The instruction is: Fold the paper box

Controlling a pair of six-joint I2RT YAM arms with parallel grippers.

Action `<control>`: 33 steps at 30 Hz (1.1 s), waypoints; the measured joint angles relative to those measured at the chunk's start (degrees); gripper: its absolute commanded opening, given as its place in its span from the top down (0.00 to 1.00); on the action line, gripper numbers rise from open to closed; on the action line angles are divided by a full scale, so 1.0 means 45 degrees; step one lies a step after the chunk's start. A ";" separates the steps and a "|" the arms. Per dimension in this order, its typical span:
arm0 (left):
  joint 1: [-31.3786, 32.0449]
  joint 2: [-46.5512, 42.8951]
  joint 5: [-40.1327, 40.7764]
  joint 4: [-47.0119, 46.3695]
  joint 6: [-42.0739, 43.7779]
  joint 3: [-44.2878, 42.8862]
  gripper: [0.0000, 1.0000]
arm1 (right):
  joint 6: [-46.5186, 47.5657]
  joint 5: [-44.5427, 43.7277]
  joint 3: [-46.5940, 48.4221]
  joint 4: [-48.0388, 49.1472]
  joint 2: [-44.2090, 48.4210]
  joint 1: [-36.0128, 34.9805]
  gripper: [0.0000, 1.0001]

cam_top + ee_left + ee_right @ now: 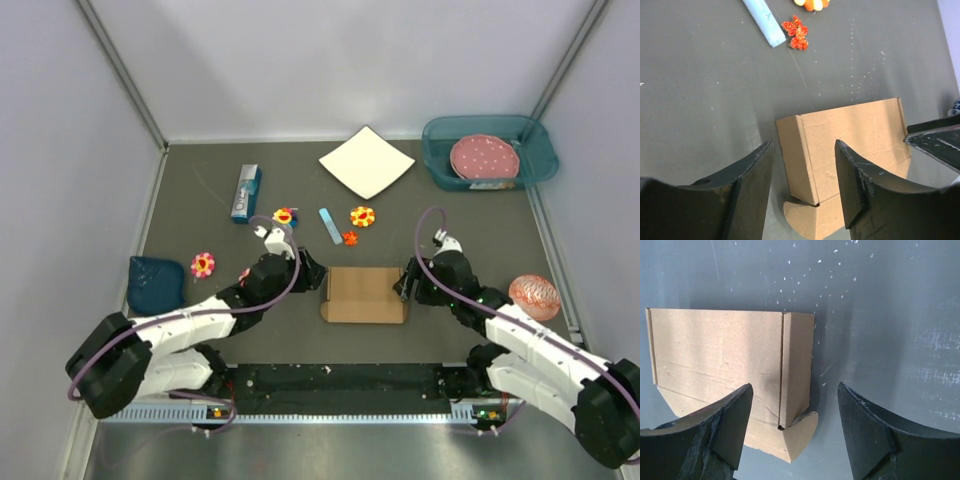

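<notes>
paper box (365,294) sits at the near middle of the bench (200,200), lined up between the two arms, well apart from the white square sheet (367,160) and the small blue carton (246,193) further back.

left end effector (805,145) is at the box's left end, fingers spread. the raised left end wall (797,160) stands in the gap between them, and neither pad looks pressed on it. nothing gripped there.

right end effector (795,387) mirrors it on the other end, also spread. the right end wall (797,365) is in its gap, with bare bench showing between the cardboard and the outer finger. nothing held there either.

so where are we? both end walls are up, roughly upright. at each near corner a rounded tab pokes out past the wall, the left rounded tab (802,220) and the right rounded tab (800,435). the long near flap lies low and slanted, not yet tucked in. my read is that we're mid-fold, with the ends formed and the front unfinished.

the next move probably calls for both arms together. swing those corner tabs inward along the front edge, keep the end walls from springing flat, then tuck the near flap, with its tabs, down into the box's front. the risk is that the light cardboard slides on the bench if only one side pushes.
</notes>
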State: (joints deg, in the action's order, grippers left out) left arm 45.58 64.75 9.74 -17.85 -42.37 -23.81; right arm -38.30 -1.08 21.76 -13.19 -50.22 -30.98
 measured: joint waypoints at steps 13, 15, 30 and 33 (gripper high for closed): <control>-0.0189 0.2875 -0.1598 -0.2866 -0.0311 0.0665 0.70 | 0.0175 0.0267 -0.0097 0.1962 -0.1486 0.0000 0.60; -0.0194 0.2963 -0.1753 -0.3322 -0.0369 0.0801 0.71 | 0.0160 0.0393 -0.0209 0.2210 -0.1481 0.0000 0.62; -0.0219 0.3094 -0.2006 -0.4065 -0.0301 0.1132 0.73 | -0.0131 0.0627 -0.0937 0.3249 -0.1103 -0.0005 0.81; -0.0214 0.2890 -0.1982 -0.3925 -0.0243 0.1205 0.67 | -0.0306 0.0656 -0.1035 0.3308 -0.1015 -0.0015 0.71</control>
State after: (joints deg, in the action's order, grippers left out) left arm 44.62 77.76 0.82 -35.51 -43.46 -18.39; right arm -39.68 1.87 17.10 1.69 -54.78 -31.05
